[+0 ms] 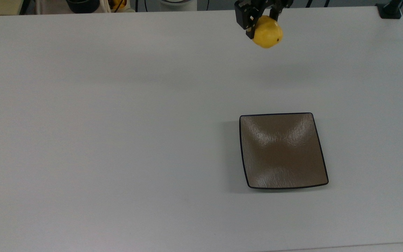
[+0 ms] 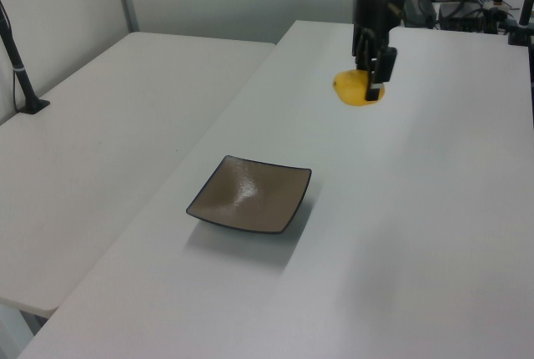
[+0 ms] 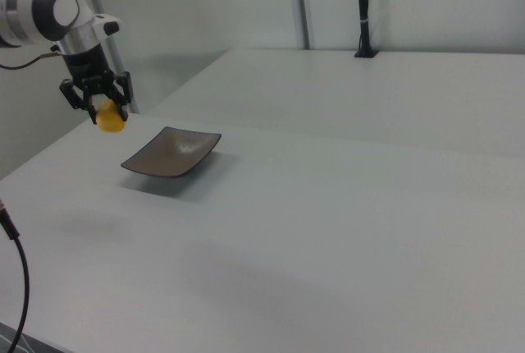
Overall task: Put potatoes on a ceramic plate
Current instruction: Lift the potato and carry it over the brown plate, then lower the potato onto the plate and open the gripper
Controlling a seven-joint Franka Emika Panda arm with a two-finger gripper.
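Observation:
A small bright-yellow potato [image 1: 267, 32] hangs in the air, held between the black fingers of my gripper [image 1: 261, 21], which is shut on it. It is high above the white table, near the top view's upper edge. The same potato [image 2: 355, 89] and gripper [image 2: 371, 75] appear in the left view, beyond the plate and to its right. In the right view the potato [image 3: 110, 115] and gripper [image 3: 97, 103] hang left of the plate. The square brown ceramic plate [image 1: 283, 151] lies flat on the table with nothing on it [image 2: 250, 194] [image 3: 171, 152].
The white table [image 1: 117, 122] stretches wide around the plate. A black post base [image 1: 390, 9] stands at the top view's upper right corner. Cables and dark objects [image 1: 82, 5] lie past the table's far edge. A second white table [image 2: 108, 108] adjoins in the left view.

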